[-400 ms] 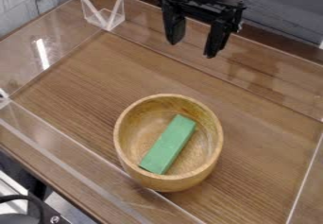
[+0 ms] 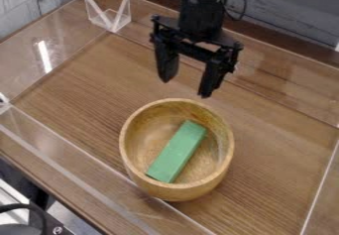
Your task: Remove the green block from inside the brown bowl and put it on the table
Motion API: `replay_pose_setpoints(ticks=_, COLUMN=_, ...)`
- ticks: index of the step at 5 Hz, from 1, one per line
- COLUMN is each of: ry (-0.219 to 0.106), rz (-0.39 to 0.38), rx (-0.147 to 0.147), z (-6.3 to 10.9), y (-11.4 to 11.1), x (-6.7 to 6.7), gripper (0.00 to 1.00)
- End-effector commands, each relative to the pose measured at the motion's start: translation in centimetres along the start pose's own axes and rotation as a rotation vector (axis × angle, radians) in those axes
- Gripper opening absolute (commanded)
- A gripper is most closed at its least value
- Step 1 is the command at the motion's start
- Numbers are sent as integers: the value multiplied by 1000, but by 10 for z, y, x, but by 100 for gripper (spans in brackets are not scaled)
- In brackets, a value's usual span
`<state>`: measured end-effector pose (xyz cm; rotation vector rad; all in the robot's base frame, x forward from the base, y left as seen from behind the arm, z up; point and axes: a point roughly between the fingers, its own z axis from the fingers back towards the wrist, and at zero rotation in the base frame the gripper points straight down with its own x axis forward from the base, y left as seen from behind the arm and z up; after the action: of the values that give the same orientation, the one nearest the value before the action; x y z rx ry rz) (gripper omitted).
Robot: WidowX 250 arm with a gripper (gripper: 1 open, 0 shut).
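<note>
You see the green block lying flat inside the brown bowl, slanted from the lower left up to the upper right, and the bowl stands on the table toward the near side. The gripper hangs above the table just behind the far rim of the bowl, pointing down, with its two fingers apart and nothing between them. The block is in front of the claw and lower, not touched by it.
</note>
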<state>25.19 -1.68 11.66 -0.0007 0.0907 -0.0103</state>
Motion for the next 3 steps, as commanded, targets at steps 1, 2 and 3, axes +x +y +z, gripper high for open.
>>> replay_pose_setpoints(ticks=1, ry=-62, rz=-3, rx=1, z=10, y=-6, x=-11, gripper=100)
replay_pose_setpoints(ticks=2, ry=-61, rz=-2, rx=2, z=7, y=-10, x=-19, gripper=100)
replay_pose_setpoints(ticks=3, ry=-61, rz=0, rx=3, z=3, y=-14, x=-26, gripper=100)
